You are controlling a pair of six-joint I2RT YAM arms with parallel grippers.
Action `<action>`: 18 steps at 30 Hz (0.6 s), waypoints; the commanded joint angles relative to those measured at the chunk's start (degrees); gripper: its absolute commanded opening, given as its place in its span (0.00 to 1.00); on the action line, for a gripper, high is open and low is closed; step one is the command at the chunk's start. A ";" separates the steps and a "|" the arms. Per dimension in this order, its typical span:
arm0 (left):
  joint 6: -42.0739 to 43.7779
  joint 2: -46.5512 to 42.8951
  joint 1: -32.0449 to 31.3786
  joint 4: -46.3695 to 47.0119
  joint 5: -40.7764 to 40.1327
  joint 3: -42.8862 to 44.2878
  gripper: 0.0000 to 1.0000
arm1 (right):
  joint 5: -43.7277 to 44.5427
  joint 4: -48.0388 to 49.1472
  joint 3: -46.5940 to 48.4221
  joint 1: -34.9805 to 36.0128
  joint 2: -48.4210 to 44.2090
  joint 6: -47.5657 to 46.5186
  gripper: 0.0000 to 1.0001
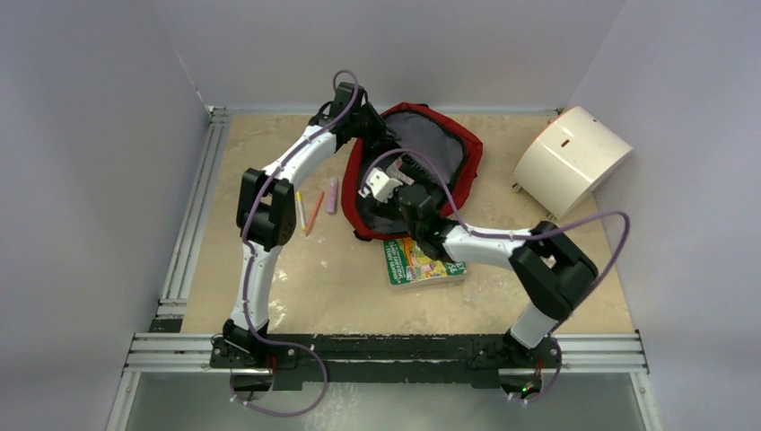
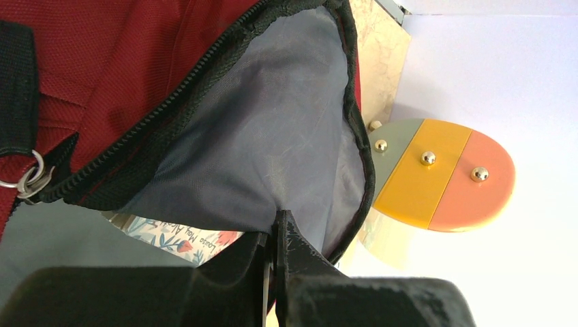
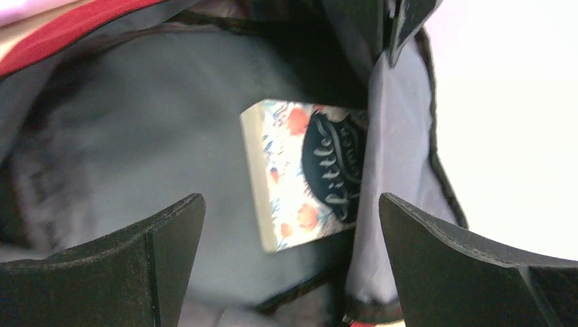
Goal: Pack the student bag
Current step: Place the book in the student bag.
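The dark-red student bag (image 1: 462, 166) lies open at the table's middle back, its grey lining showing. My left gripper (image 1: 375, 136) is shut on the bag's grey lining at the opening's edge (image 2: 276, 221) and holds the flap up. My right gripper (image 1: 384, 190) is open and empty at the bag's mouth (image 3: 292, 225). A floral book (image 3: 300, 170) lies inside the bag beyond its fingers. The book's edge also shows in the left wrist view (image 2: 170, 238).
A green picture book (image 1: 420, 262) lies on the table in front of the bag. Pencils (image 1: 310, 214) and a purple marker (image 1: 331, 195) lie left of the bag. A white rounded box (image 1: 572, 160) stands at the back right; its striped end (image 2: 436, 177) shows in the left wrist view.
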 commanded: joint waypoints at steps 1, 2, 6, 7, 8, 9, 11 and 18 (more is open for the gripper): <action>-0.16 -2.50 0.41 3.97 1.25 -0.33 0.00 | -2.34 2.46 -7.65 0.81 -9.63 13.55 0.99; -0.17 -2.64 0.41 4.75 1.61 -0.85 0.00 | -2.64 2.89 -9.20 0.84 -12.24 16.66 0.99; 1.08 -2.91 0.41 5.67 2.30 -0.72 0.10 | -5.77 3.74 -13.20 0.82 -22.20 28.00 0.99; 1.35 -3.07 0.41 5.48 2.01 -0.77 0.16 | -6.27 2.83 -13.56 0.82 -24.45 30.77 0.99; 1.71 -3.38 0.41 5.47 1.95 -0.86 0.20 | -6.14 2.10 -14.05 0.78 -26.35 33.33 0.99; 2.06 -3.74 0.41 5.52 1.88 -1.08 0.24 | -5.82 1.53 -14.56 0.82 -28.12 36.30 0.99; 2.56 -4.77 0.41 5.69 1.46 -2.05 0.30 | -3.53 0.91 -15.94 0.72 -31.47 43.50 0.99; 5.09 -9.77 0.42 4.86 0.06 -6.97 0.46 | 4.32 -10.48 -15.99 -0.18 -39.03 67.45 0.99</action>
